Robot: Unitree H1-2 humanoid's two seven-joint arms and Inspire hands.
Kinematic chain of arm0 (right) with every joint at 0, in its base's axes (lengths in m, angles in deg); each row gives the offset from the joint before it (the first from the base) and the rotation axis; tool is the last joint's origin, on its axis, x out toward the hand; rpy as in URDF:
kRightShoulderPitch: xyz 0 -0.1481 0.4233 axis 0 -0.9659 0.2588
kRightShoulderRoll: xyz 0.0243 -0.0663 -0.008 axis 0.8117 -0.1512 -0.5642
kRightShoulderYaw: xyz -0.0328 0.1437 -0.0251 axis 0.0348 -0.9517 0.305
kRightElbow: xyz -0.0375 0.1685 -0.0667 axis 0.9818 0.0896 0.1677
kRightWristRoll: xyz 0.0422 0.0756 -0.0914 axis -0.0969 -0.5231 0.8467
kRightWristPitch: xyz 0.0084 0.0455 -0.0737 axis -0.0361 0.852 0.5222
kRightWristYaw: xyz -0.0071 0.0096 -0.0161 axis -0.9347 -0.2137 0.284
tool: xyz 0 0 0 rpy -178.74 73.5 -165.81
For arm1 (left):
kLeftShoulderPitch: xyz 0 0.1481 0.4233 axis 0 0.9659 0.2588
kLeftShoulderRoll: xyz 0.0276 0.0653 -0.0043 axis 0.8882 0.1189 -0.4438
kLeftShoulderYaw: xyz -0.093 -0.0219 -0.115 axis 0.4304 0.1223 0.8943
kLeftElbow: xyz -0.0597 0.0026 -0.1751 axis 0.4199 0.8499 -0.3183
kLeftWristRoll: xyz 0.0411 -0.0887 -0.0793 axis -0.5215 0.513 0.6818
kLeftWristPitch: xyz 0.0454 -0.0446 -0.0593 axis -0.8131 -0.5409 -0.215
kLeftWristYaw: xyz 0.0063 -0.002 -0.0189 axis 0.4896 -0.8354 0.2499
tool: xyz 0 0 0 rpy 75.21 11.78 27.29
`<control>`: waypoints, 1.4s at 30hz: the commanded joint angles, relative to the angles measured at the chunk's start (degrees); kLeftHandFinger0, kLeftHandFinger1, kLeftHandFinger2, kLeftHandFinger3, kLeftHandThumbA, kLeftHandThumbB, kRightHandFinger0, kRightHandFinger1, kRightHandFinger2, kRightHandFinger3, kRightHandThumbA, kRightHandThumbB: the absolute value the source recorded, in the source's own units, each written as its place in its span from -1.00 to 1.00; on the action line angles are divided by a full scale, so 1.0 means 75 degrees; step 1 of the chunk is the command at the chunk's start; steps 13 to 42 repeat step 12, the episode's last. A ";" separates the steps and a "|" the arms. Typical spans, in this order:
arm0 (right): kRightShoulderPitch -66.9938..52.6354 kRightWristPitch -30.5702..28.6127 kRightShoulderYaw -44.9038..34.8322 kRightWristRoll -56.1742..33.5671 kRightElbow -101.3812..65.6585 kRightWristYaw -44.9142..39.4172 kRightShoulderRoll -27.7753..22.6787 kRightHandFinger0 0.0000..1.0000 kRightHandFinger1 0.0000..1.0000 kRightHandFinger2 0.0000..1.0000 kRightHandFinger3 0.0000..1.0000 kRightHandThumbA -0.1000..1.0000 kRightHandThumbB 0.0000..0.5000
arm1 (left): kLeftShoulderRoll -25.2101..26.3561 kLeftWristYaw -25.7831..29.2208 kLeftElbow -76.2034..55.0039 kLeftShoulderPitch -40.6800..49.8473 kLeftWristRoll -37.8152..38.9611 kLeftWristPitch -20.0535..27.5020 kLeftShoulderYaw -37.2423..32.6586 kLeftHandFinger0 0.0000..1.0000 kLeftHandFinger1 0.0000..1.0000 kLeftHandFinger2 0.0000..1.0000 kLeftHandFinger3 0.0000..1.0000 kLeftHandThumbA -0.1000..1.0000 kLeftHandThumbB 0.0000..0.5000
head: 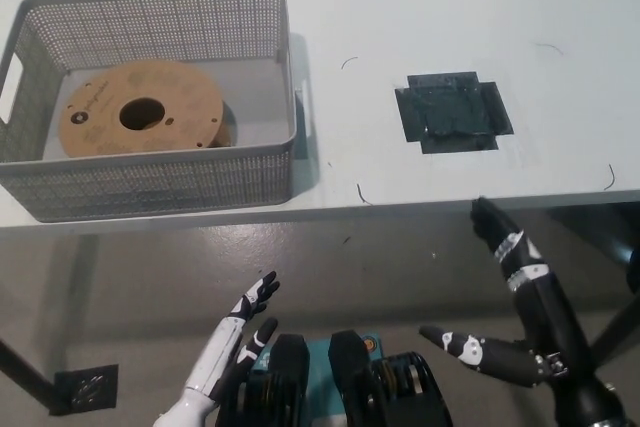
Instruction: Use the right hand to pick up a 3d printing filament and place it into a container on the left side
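Filament spool (141,109) lies flat inside the grey mesh basket (286,57) at table left; right hand (515,322) hangs empty with fingers spread below the table edge, left hand (235,335) likewise low, so any upward swing risks clipping that edge.

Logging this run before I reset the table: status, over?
Right robot hand open, empty, below table edge. Left robot hand open, low. Filament spool flat inside grey basket. Nothing in the way.
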 commanded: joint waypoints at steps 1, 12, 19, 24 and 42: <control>0.0201 -0.1271 -0.0114 0.0142 0.0981 0.0356 0.0103 1.00 1.00 1.00 1.00 1.00 -0.07 | 0.0000 0.0173 -0.0270 -0.0039 0.0100 0.0330 -0.0015 1.00 1.00 1.00 1.00 1.00 -0.12; 0.0478 -0.1549 0.0007 0.0512 0.2827 0.0609 0.0119 1.00 1.00 1.00 1.00 1.00 -0.18 | -0.0008 0.0211 -0.0222 -0.0045 0.0126 0.0330 0.0004 1.00 1.00 1.00 1.00 1.00 -0.17; 0.0478 -0.1549 0.0007 0.0512 0.2827 0.0609 0.0119 1.00 1.00 1.00 1.00 1.00 -0.18 | -0.0008 0.0211 -0.0222 -0.0045 0.0126 0.0330 0.0004 1.00 1.00 1.00 1.00 1.00 -0.17; 0.0478 -0.1549 0.0007 0.0512 0.2827 0.0609 0.0119 1.00 1.00 1.00 1.00 1.00 -0.18 | -0.0008 0.0211 -0.0222 -0.0045 0.0126 0.0330 0.0004 1.00 1.00 1.00 1.00 1.00 -0.17; 0.0478 -0.1549 0.0007 0.0512 0.2827 0.0609 0.0119 1.00 1.00 1.00 1.00 1.00 -0.18 | -0.0008 0.0211 -0.0222 -0.0045 0.0126 0.0330 0.0004 1.00 1.00 1.00 1.00 1.00 -0.17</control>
